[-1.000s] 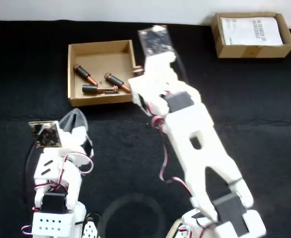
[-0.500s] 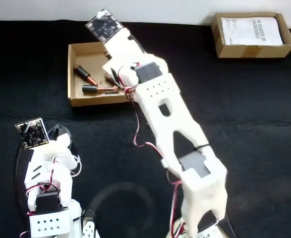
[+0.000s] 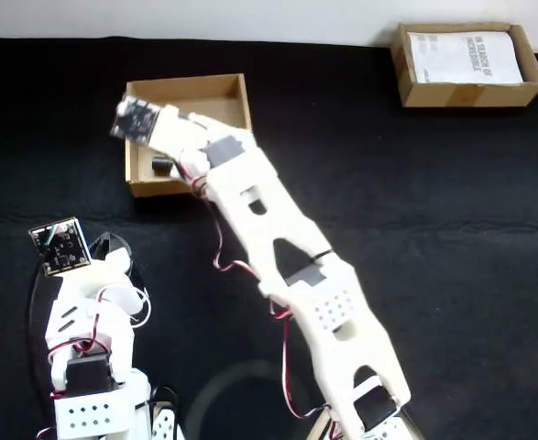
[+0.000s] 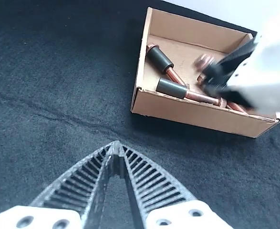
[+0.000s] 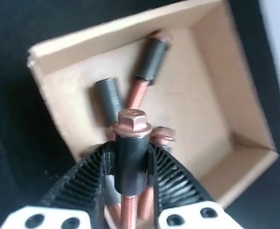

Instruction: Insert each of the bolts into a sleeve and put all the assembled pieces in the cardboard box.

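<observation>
- Cardboard box [image 3: 204,96]: far left on black counter [image 3: 433,229]; assembled pieces [image 4: 160,58] lying inside;
- right pincer [image 5: 130,151]: over box; clenched on sleeved bolt [image 5: 129,164];
- left pincer [image 4: 115,149]: clenched, empty; near side of box.

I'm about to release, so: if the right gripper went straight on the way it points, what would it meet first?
Likely the sleeved bolts lying in the cardboard box, with the held piece reaching them first; depth is unclear.

I had one copper bolt [image 5: 132,123] seated in a black sleeve [image 5: 129,174], pinched in my right gripper [image 5: 129,152] above the cardboard box [image 5: 130,27]; other assembled pieces [image 5: 151,59] lay inside.
</observation>
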Available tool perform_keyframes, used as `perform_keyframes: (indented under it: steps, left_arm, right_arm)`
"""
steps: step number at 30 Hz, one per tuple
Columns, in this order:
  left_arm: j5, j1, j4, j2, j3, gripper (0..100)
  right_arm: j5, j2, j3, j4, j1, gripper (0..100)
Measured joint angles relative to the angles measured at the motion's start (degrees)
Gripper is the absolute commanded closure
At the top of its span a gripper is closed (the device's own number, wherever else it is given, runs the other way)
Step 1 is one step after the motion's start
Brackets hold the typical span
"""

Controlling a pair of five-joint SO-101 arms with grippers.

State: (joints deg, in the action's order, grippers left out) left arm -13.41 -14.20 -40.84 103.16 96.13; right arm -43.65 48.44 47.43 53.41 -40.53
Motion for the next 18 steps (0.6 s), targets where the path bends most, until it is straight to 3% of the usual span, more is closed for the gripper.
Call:
perform_keyframes:
  steps: [4, 13, 18]
  left_arm:
    - [0.0, 0.0, 0.0, 0.0, 0.0, 99]
    - [0.0, 0.0, 0.0, 0.0, 0.0, 99]
    - [0.0, 0.0, 0.0, 0.0, 0.0, 99]
  right_arm:
    - [-0.4, 0.4, 5.4, 7.2, 0.0, 77.7]
    - [4.4, 0.3, 19.6, 17.1, 1.1, 78.3]
    - [13.6, 0.4, 33.1, 26.1, 2.2, 78.3]
